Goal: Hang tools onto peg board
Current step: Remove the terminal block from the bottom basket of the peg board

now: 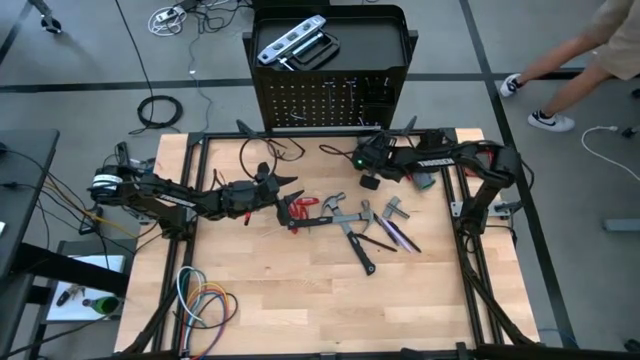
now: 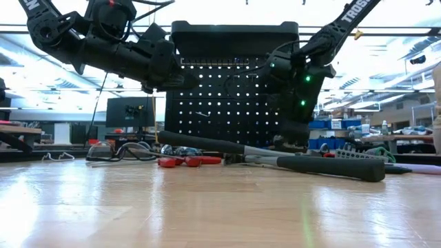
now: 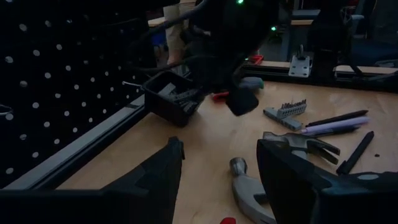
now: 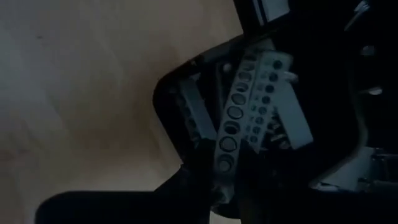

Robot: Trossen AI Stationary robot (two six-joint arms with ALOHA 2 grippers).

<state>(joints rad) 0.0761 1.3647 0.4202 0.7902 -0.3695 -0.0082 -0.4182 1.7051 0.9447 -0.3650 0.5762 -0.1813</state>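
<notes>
The black peg board [image 1: 330, 100] stands upright at the table's far edge, with a silver level [image 1: 290, 42] lying in its top tray. Red-handled pliers [image 1: 300, 208], hammers [image 1: 345, 215] and thin dark tools lie flat on the table's middle. My right gripper [image 1: 368, 165] slants down into a small black box [image 3: 169, 96] in front of the board. It is shut on a grey holed strip [image 4: 233, 124] inside. My left gripper [image 3: 217, 186] hovers open, above the pliers and left of the hammer heads [image 3: 249, 180], touching nothing. My right gripper pinches the grey holed strip by its lower end [image 4: 222, 165] between its two dark fingers. It comes slanting down from the table's right. The rest of the strip leans inside the black box among other grey pieces. The fingers themselves hide the exact place of contact.
A grey bit holder [image 3: 286, 112] and a purple pen [image 3: 333, 126] lie right of the hammers. Coiled coloured cables [image 1: 205, 300] sit at the near left. Black frame rails [image 1: 195, 200] border the table. A person [image 1: 590, 60] stands on the floor beyond the far right corner.
</notes>
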